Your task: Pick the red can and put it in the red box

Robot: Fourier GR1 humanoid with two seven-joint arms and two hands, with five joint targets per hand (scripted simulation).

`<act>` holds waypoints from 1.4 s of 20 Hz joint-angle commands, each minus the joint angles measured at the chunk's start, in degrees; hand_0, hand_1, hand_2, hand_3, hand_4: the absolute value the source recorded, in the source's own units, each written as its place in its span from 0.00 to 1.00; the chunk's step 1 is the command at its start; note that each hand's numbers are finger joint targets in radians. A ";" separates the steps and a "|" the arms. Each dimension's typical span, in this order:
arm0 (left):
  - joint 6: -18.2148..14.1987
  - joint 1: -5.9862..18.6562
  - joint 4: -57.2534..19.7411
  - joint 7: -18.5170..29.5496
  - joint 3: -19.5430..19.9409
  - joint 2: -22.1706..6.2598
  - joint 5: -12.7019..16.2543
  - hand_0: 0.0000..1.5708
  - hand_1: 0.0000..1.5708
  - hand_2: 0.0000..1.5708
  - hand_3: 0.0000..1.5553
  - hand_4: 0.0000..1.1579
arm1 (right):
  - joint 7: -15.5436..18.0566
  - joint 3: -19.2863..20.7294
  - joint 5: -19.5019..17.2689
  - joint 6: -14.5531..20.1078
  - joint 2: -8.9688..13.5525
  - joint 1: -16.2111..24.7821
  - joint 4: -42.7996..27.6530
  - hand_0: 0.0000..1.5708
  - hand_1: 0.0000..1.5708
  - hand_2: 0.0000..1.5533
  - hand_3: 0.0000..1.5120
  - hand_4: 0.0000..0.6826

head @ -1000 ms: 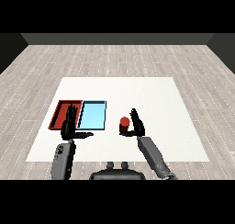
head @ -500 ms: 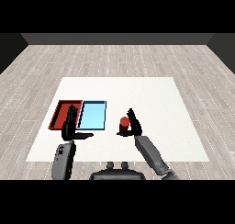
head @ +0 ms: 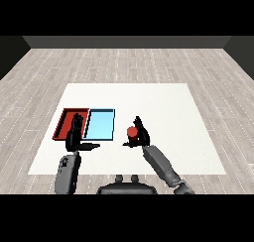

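Over on the left, the robot's left forearm [head: 68, 171] rises from the bottom edge and stands nearly upright, its left hand [head: 75, 135] held up with the fingers straight and the thumb stuck out sideways to the right. That hand is released and holds nothing; from here it overlaps the near end of the red tray [head: 65, 121], though whether it touches the tray I cannot tell. The red tray lies on the white counter [head: 163, 107], and the light blue tray [head: 101, 124] sits right beside it on the right, their long sides touching.

Further right, apart from both trays, the red can [head: 132, 132] stands upright near the counter's front middle. The right hand [head: 141, 135] is at the can's right side, fingers pointing up behind it and the thumb reaching under toward the left, so the hand is cupped round the can. Whether it has actually closed on the can I cannot tell. The right forearm [head: 161, 165] slants down from there to the lower right.
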State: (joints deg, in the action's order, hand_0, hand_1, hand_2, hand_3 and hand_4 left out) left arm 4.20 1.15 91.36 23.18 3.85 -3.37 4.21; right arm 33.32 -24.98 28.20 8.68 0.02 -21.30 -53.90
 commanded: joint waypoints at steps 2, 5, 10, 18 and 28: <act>-1.53 -0.55 0.88 -0.53 -0.71 0.61 -1.51 0.00 0.00 0.00 0.00 0.00 | -0.99 0.46 4.05 0.87 -0.02 -7.64 5.08 0.00 0.00 0.00 0.00 0.00; 0.55 -0.29 0.69 -1.55 -0.02 -0.04 0.74 0.00 0.00 0.00 0.00 0.00 | 0.24 -0.03 0.11 0.21 -0.01 -1.11 1.55 0.00 0.00 0.00 0.00 0.00; 0.90 -1.94 -0.62 3.00 0.24 -0.20 -0.09 0.00 0.00 0.00 0.00 0.00 | -3.65 0.27 -1.47 6.86 -0.02 -2.13 1.65 0.00 0.00 0.00 0.00 0.00; -3.05 2.35 0.87 -1.25 -0.70 0.76 -2.41 0.00 0.00 0.00 0.00 0.00 | -7.74 -1.24 -2.51 14.54 -0.01 -4.86 6.50 1.00 1.00 0.96 0.95 0.82; -3.22 0.16 1.29 -0.24 -2.00 1.86 -3.15 0.00 0.00 0.00 0.00 0.00 | -14.35 2.50 -6.53 14.73 -0.01 -6.14 4.31 1.00 1.00 0.96 0.95 0.84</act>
State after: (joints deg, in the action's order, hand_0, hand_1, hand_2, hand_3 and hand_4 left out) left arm 2.80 1.23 91.59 23.64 3.35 -2.92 2.58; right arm 21.48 -24.69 23.09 24.79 0.05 -25.96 -51.64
